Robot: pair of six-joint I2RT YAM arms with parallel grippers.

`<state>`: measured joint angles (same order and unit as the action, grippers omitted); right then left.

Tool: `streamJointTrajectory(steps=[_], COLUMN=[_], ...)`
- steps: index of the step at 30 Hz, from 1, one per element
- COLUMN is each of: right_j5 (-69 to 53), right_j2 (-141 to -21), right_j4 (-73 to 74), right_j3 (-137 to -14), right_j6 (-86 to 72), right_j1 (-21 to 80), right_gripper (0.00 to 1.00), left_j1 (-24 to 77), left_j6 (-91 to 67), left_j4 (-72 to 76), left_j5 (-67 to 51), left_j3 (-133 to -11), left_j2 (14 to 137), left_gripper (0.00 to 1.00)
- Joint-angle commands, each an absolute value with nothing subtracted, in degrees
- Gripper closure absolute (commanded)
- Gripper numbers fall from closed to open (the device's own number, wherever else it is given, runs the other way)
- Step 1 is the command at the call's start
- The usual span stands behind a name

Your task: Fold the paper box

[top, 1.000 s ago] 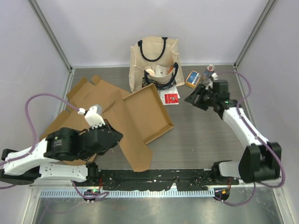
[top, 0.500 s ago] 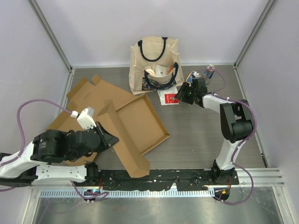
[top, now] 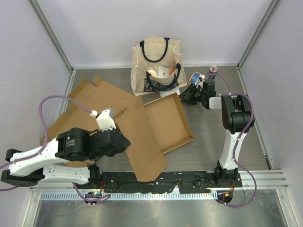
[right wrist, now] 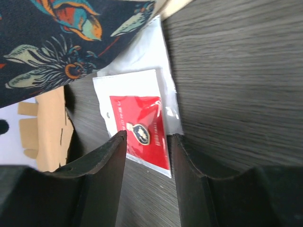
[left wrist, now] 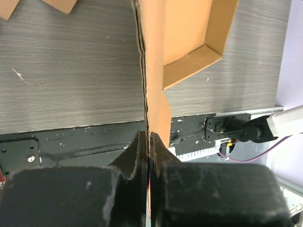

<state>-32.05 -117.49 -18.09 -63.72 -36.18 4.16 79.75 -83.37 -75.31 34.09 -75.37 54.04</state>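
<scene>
**Left arm has the box pinched, right arm over a packet by the bag**

The table (top: 208, 142) is grey and wood-grained, and the box (top: 161, 123) takes up most of its left and middle. It is only part folded. Flat flaps spread toward the far left corner, one long panel runs down to the near edge, and a tray section with raised rims sits right of centre. The tray's far corner is just beside the bag (top: 156, 61), a cream tote with black handles standing at the back.

My left arm is held high across the near left, over the flat cardboard. The left gripper (top: 124, 144) is clamped on the box. In its wrist view the fingers (left wrist: 139, 146) are pressed together on a panel seen edge-on, and the sheet runs straight away from them, with the tray rim off to the right.

My right arm reaches from the near right up to the far side, and the right gripper (top: 185, 96) points left toward the foot of the bag. Its jaws stand moderately apart and grip nothing — through the gap I see a red-and-white packet (right wrist: 139, 127) lying flat on the table. A dark flowered cloth (right wrist: 57, 42) overlaps the packet's far end, and cardboard shows at the left edge of that view.

Behind the right wrist sit an orange carton (top: 195, 77) and, just beside it toward the far right corner, a can (top: 213, 70).
</scene>
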Motion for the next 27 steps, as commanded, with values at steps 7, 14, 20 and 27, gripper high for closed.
streamJointTrajectory(steps=[7, 14, 20, 27], right_j5=[-35.8, -33.2, -28.7, -21.8], right_j2=[-122.1, -123.0, -116.9, -101.9], right_j4=[-26.6, -36.8, -37.4, -23.2], right_j3=[-63.6, -61.7, -58.6, -53.9], right_j6=[-41.7, -49.1, -50.8, -41.8], right_j1=[8.0, 8.3, 7.2, 5.8], right_gripper=[0.53, 0.79, 0.99, 0.99], left_j1=[79.0, 78.1, 76.7, 71.7], left_j6=[-84.6, -89.3, -81.2, -73.1], left_j4=[-95.2, -95.2, -95.2, -95.2], left_j5=[34.5, 33.9, 32.5, 29.0], left_j3=[-76.6, -74.0, -82.0, -84.9], left_j2=[52.1, 49.1, 59.7, 68.0], left_gripper=[1.00, 1.00, 1.00, 1.00])
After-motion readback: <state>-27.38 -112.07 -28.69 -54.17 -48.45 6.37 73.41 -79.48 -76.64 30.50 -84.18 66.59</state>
